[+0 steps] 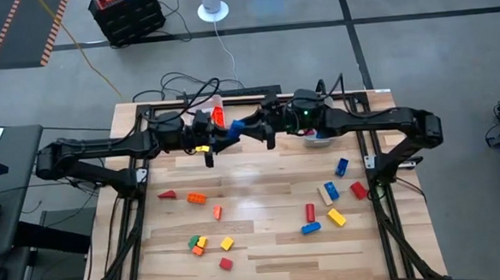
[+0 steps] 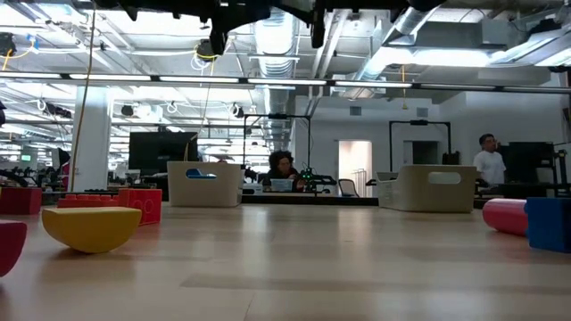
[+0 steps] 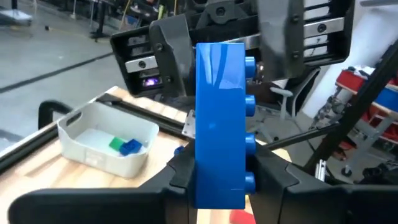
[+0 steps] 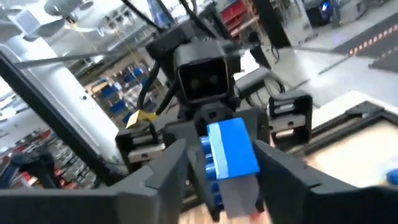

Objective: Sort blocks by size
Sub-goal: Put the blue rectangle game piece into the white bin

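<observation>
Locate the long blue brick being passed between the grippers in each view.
High view: long blue brick mid-air between the arms, near the table's far edge.
Low view: not in it.
Left wrist view: upright, centre, between the left gripper fingers.
Right wrist view: centre, end-on, right gripper fingers either side.
Shared landmark: the opposite gripper behind the brick.

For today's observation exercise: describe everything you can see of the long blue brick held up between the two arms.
The long blue brick looks like glossy plastic, a bar with round studs along one side. It is in the air above the table's far middle, between the left gripper fingers. The right gripper faces it, fingers either side, apparently apart.
</observation>
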